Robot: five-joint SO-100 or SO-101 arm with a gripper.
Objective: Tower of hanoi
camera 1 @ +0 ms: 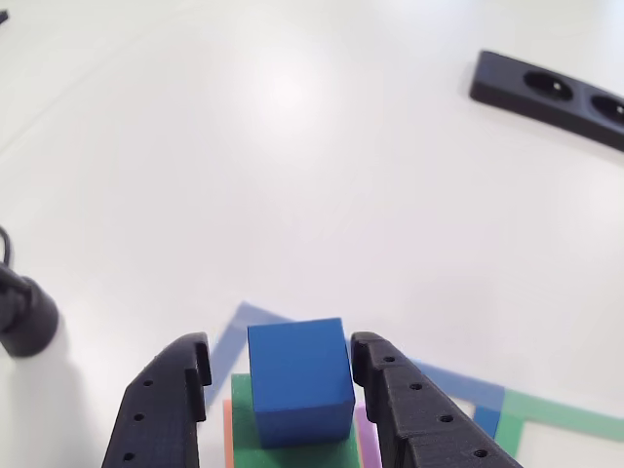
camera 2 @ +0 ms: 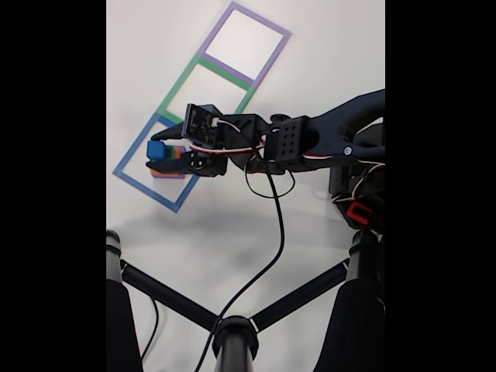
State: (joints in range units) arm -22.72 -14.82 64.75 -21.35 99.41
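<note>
The tower of hanoi stands stacked inside the blue tape square (camera 2: 128,174). In the other view the small blue cube (camera 1: 297,380) tops the green block (camera 1: 292,454), with slivers of the salmon-orange block (camera 1: 227,434) and the purple block (camera 1: 366,434) showing at the sides. My gripper (camera 1: 281,341) is open and straddles the blue cube. Its right finger (camera 1: 385,385) is at the cube's side, while the left finger (camera 1: 180,385) stands a small gap away. In the fixed view the gripper (camera 2: 159,153) reaches in from the right around the blue cube (camera 2: 155,148).
A green tape square (camera 2: 174,89) and a purple tape square (camera 2: 263,58) continue the row beyond the blue one. A black power strip (camera 1: 551,93) lies far right on the white table. A black cable plug (camera 1: 24,312) sits at the left. Black stand legs (camera 2: 232,333) cross the fixed view's bottom.
</note>
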